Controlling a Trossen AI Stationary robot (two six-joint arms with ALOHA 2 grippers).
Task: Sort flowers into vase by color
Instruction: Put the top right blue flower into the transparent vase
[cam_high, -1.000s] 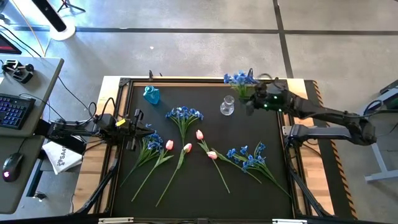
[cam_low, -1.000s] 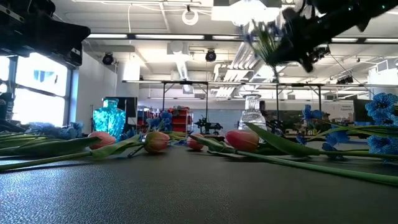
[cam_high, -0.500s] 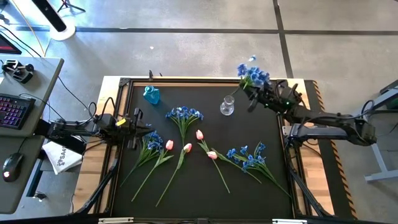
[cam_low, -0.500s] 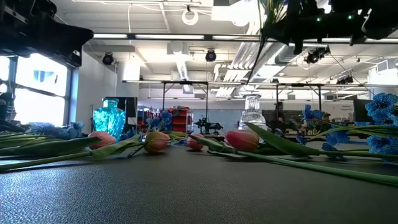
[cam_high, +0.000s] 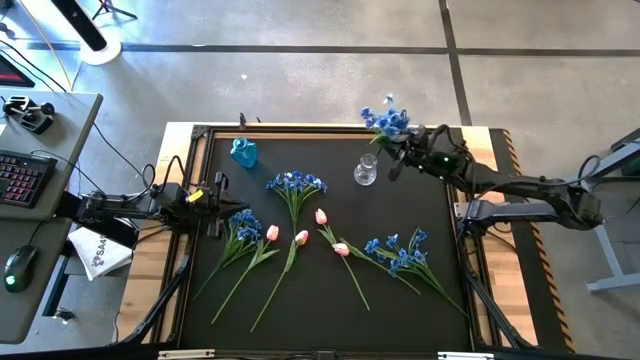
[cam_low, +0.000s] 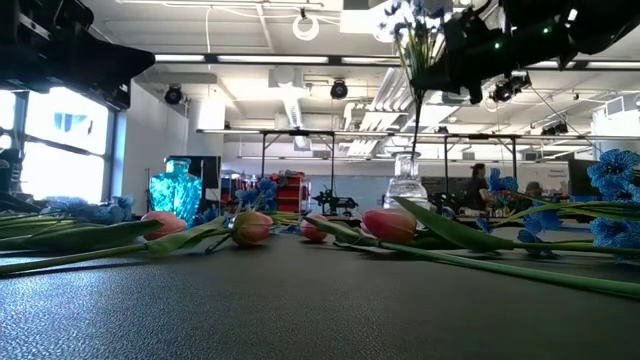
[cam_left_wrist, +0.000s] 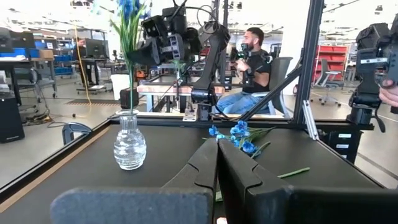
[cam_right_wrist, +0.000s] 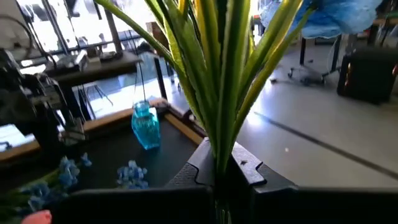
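Right gripper (cam_high: 408, 157) was clamped on a blue bunch (cam_high: 385, 120), holding it upright over the clear vase (cam_high: 365, 171) at the table's far side; in the left wrist view the stem (cam_left_wrist: 130, 81) hung straight down to the vase mouth, though I couldn't tell if the tip was inside. Step in hand: insertion of a blue bunch. Next move likely needs a straight descent with the stem centred on the narrow neck, then release. Left gripper (cam_high: 222, 205) waited at the left edge, fingers together, holding nothing. Blue vase (cam_high: 243, 152) sat empty; pink tulips (cam_high: 301, 238) and the other blue bunches (cam_high: 296, 183) lay on the mat.
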